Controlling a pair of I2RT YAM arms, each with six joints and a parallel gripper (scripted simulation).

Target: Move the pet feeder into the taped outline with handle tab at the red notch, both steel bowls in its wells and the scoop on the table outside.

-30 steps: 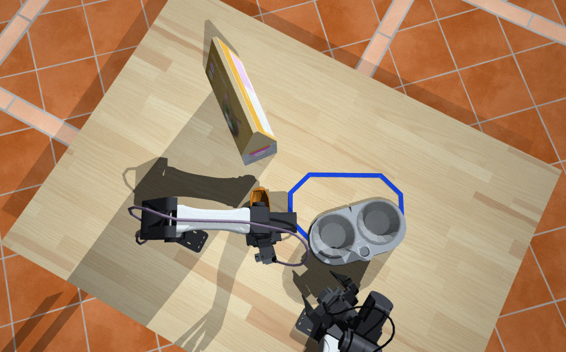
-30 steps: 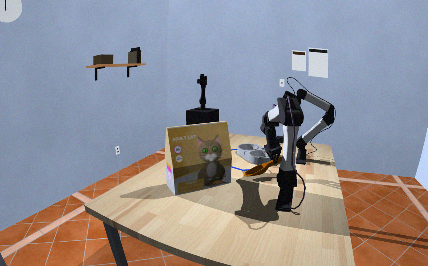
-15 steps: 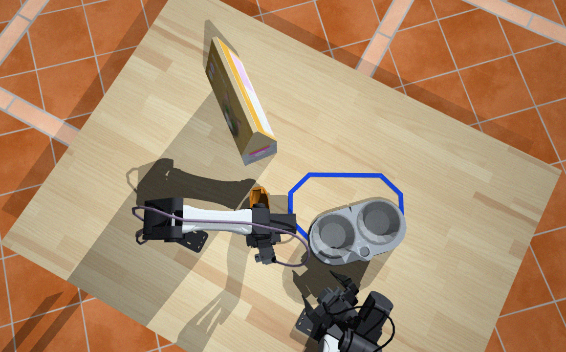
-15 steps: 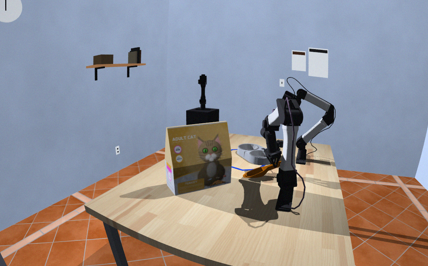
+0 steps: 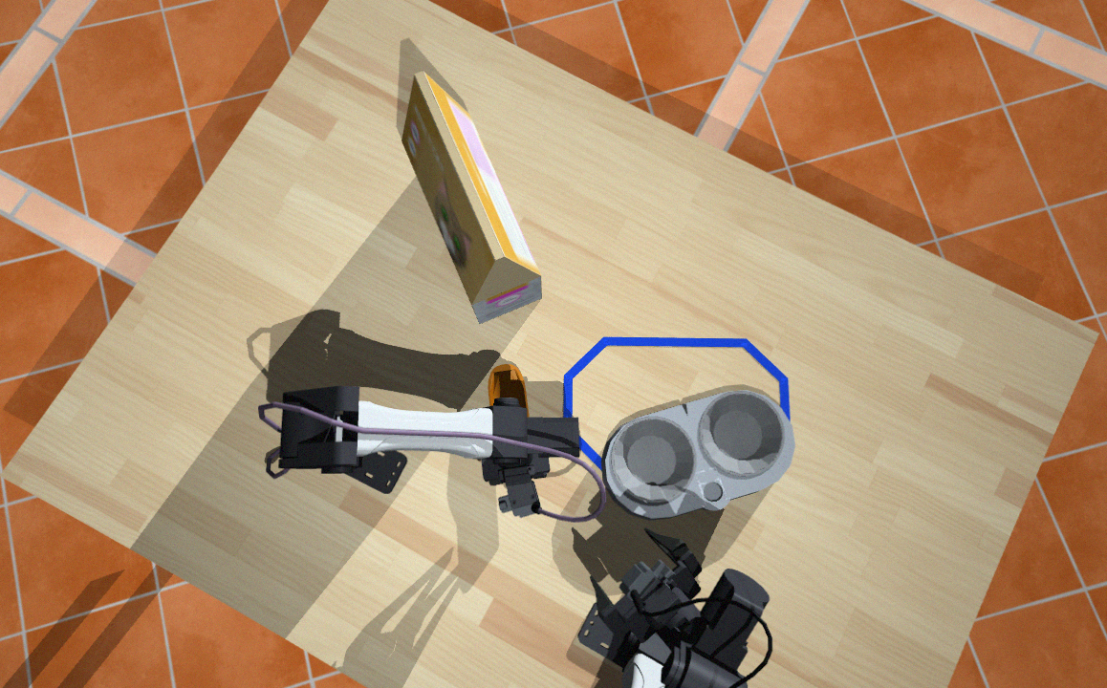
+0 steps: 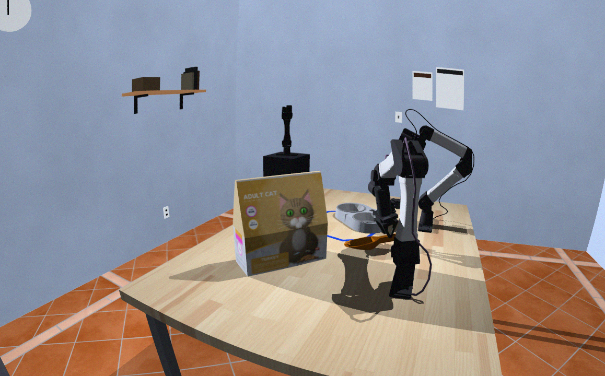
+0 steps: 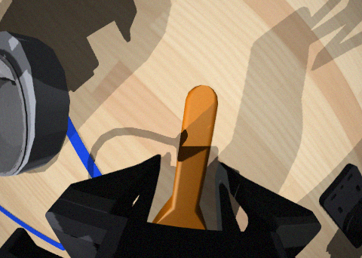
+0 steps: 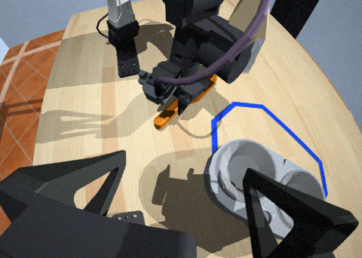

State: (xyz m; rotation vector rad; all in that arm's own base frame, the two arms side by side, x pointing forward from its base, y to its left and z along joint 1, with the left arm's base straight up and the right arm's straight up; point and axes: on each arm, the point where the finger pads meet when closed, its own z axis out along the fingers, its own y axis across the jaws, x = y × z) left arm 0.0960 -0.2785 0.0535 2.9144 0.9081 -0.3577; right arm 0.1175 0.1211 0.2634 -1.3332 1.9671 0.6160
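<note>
"Start overhead. Where's the feeder?"

"The feeder (image 5: 698,427) (image 6: 355,220) (image 7: 50,99) (image 8: 280,164) straddles the near side of the blue outline (image 5: 676,342) (image 6: 337,238) (image 7: 81,148) (image 8: 292,131), partly outside it. Its long axis aims at the tabletop's (image 5: 908,410) (image 6: 267,322) (image 7: 211,35) (image 8: 87,122) right-hand corner, and its round tab (image 5: 713,491) (image 8: 268,215) faces the bottom of the view. The right fingers (image 5: 630,562) are spread wide beside it, holding nothing."

"And the scoop (image 5: 506,383) (image 6: 368,242) (image 7: 196,156) (image 8: 166,116)?"

"Outside the outline, on the left corner's side. The arm hides most of it."

"From the exterior?"

"The scoop's cup points toward the left edge, its handle toward the right edge. I can't tell whether all of it touches the tabletop."

"Left wrist?"

"The left fingers (image 6: 390,232) stand apart around the handle, gaps on both sides. The handle points nearly straight up the view."

"Right wrist?"

"The handle slants down toward the left edge, with the cup end up toward the far right edge."
</note>
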